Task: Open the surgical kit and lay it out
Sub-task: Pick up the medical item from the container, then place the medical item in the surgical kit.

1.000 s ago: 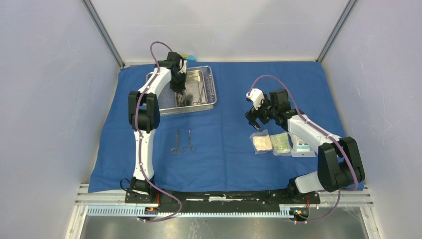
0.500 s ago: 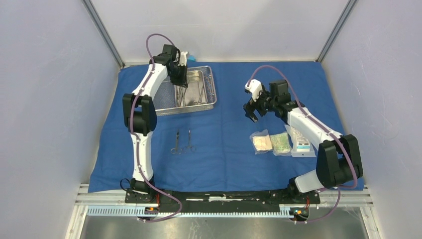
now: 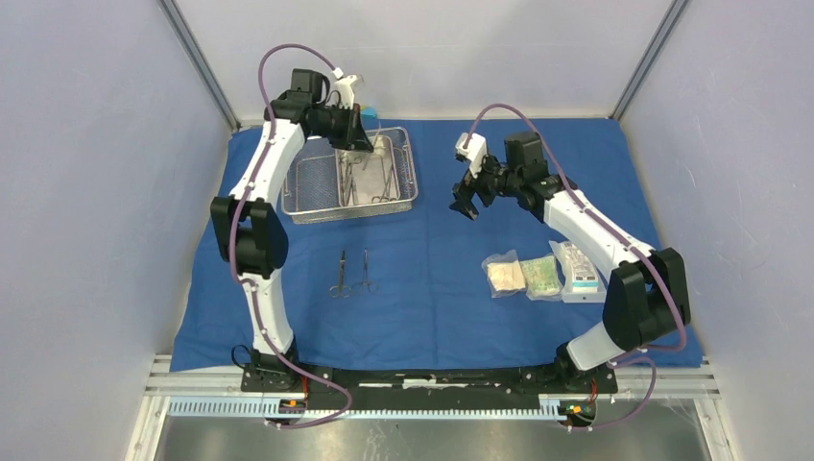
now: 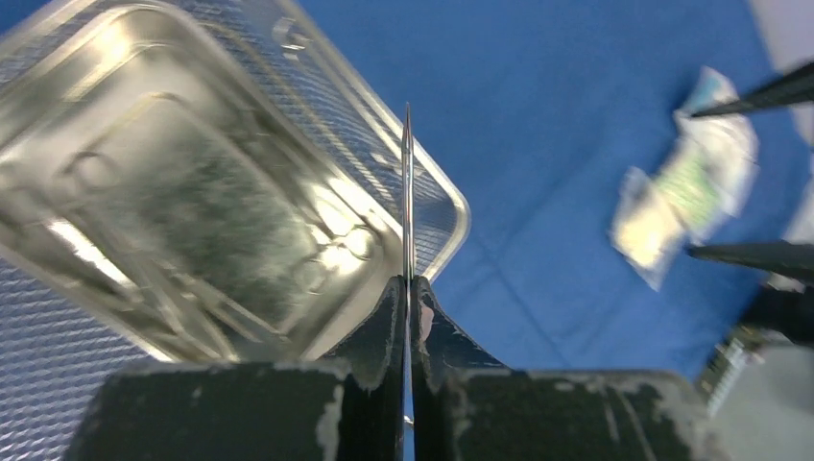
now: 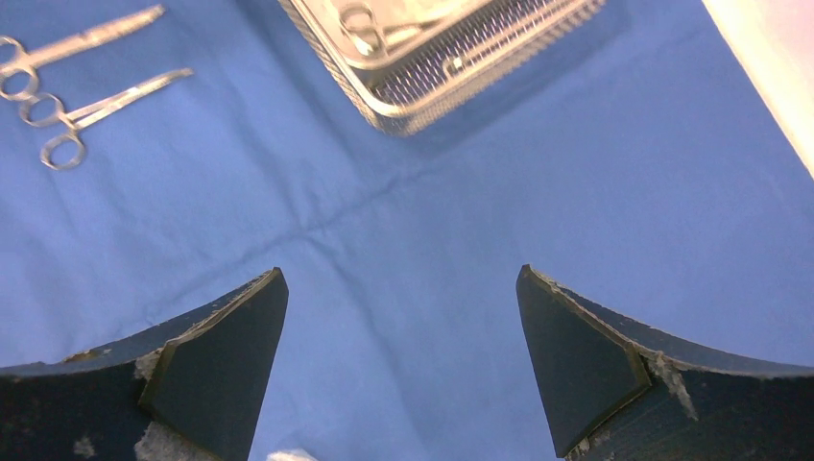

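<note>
Nearest me, on the cloth (image 3: pixel 432 317), two scissors (image 3: pixel 341 275) lie side by side left of centre. Three packets (image 3: pixel 540 276) sit in a row to the right. Beyond them the right gripper (image 5: pixel 401 272) hovers over bare cloth, jaws wide, holding nothing. Farther back on the left, the tray (image 3: pixel 309 192) rests on the cloth with the pan (image 4: pixel 144 192) inside it and more instruments (image 3: pixel 370 179) in it. Above its far side the left gripper (image 4: pixel 407 286) is pinched tight on a slim tool (image 4: pixel 407 182), seen edge-on. I judge the step in hand to be unloading instruments. The next move calls for carrying the tool to meet the right gripper, then releasing
</note>
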Controlling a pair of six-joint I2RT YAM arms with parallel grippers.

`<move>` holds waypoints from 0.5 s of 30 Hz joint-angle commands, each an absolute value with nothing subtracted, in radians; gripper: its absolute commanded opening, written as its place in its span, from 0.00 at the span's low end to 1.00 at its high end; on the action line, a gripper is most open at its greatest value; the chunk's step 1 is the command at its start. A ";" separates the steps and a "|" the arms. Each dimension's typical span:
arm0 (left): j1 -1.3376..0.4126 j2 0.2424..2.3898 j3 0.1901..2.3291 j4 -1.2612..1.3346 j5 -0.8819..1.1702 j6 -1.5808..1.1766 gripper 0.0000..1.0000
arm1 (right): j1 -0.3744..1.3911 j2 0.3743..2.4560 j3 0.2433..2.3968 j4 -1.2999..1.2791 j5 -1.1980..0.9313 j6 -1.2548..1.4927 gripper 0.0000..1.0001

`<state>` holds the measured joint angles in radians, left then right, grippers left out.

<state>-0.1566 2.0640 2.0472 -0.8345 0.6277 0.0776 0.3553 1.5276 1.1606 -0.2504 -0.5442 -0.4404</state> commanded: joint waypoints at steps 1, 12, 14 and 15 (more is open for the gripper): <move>-0.156 1.952 1.962 -0.822 0.951 0.142 0.02 | 0.377 1.538 1.259 -0.205 -0.649 -0.349 0.97; -0.291 1.724 1.665 -0.816 0.872 0.276 0.02 | 0.382 1.537 1.237 0.027 -0.854 -0.036 0.97; -0.351 1.664 1.614 -0.778 0.715 0.295 0.02 | 0.382 1.535 1.206 0.072 -0.878 -0.002 0.97; -0.379 1.637 1.587 -0.754 0.624 0.304 0.02 | 0.382 1.531 1.186 0.100 -0.885 0.031 0.97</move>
